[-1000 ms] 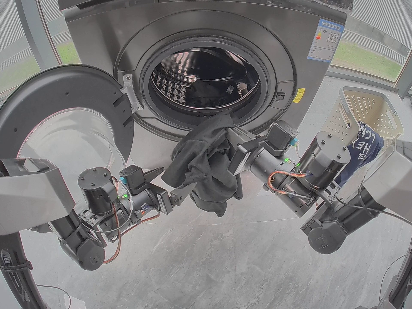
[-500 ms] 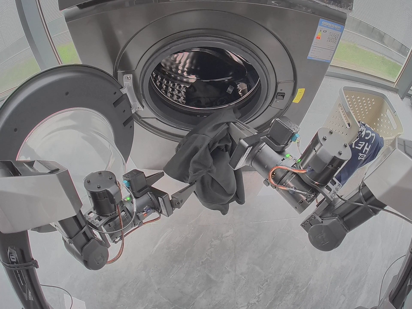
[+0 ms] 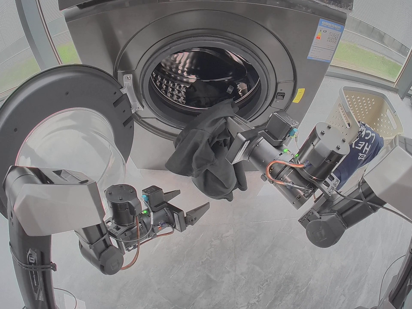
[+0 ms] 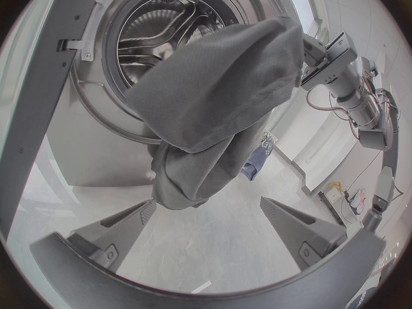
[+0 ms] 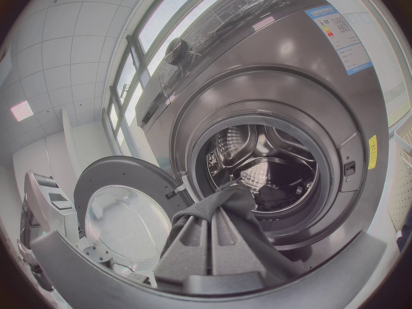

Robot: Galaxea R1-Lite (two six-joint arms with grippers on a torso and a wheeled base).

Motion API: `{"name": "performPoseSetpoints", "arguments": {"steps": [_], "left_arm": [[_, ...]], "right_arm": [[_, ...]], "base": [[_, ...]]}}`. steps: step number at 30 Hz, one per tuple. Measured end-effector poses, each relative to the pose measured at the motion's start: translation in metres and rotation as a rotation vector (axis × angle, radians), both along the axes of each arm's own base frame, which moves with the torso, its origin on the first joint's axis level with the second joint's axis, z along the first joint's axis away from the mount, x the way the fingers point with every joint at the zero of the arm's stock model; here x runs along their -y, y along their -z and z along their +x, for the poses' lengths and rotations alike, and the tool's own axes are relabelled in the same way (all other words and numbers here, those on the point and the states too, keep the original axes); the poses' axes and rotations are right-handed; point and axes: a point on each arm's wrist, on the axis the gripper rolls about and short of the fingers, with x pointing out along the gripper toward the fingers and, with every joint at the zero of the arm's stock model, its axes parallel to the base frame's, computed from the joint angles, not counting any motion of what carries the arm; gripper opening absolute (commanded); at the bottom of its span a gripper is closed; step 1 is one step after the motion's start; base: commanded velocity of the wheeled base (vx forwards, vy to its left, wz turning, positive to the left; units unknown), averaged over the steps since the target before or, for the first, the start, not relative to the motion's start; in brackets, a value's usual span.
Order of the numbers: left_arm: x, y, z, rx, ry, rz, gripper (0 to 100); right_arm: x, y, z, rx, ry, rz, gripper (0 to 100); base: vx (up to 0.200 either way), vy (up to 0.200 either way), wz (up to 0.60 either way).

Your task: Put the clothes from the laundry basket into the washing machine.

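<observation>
A black garment [image 3: 206, 151] hangs in front of the washing machine's open drum [image 3: 201, 78], just below the rim of the opening. My right gripper [image 3: 231, 123] is shut on its top edge; in the right wrist view the fingers [image 5: 212, 219] are pressed together with the black cloth [image 5: 234, 200] draped over them. My left gripper [image 3: 192, 206] stands open, low over the floor, below the garment and apart from it. From the left wrist, the garment [image 4: 214, 95] hangs beyond my empty left gripper [image 4: 206, 204]. Dark clothes [image 5: 274, 194] lie inside the drum.
The round machine door [image 3: 64, 108] stands swung open at the left. A beige laundry basket [image 3: 371, 108] stands at the right on the floor, with a blue printed garment [image 3: 365, 144] over its rim. Grey tiled floor [image 3: 223, 258] lies bare in front of the machine.
My left gripper has drawn back and down, away from the lower part of the black garment. The right gripper has held the garment nearly still in front of the drum opening.
</observation>
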Motion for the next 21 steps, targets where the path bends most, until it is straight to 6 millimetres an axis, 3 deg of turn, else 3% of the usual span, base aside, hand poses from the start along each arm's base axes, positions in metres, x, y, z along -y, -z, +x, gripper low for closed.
{"name": "performPoseSetpoints", "arguments": {"steps": [12,19,20,21], "left_arm": [[0.016,0.010,0.043,0.093,-0.044,-0.036,100],[0.016,0.015,0.051,0.098,-0.057,-0.037,100],[0.016,0.015,0.051,0.099,-0.057,-0.037,0],[0.017,0.015,0.052,0.102,-0.057,-0.039,0]], "right_arm": [[-0.002,0.001,-0.003,-0.004,-0.008,-0.003,0],[-0.002,0.002,-0.004,-0.006,-0.010,-0.005,0],[-0.002,0.002,-0.004,-0.007,-0.010,-0.005,0],[-0.002,0.002,-0.004,-0.006,-0.010,-0.005,0]], "base": [[0.000,0.000,0.00],[0.000,0.000,0.00],[0.000,0.000,0.00],[0.000,0.000,0.00]]}}
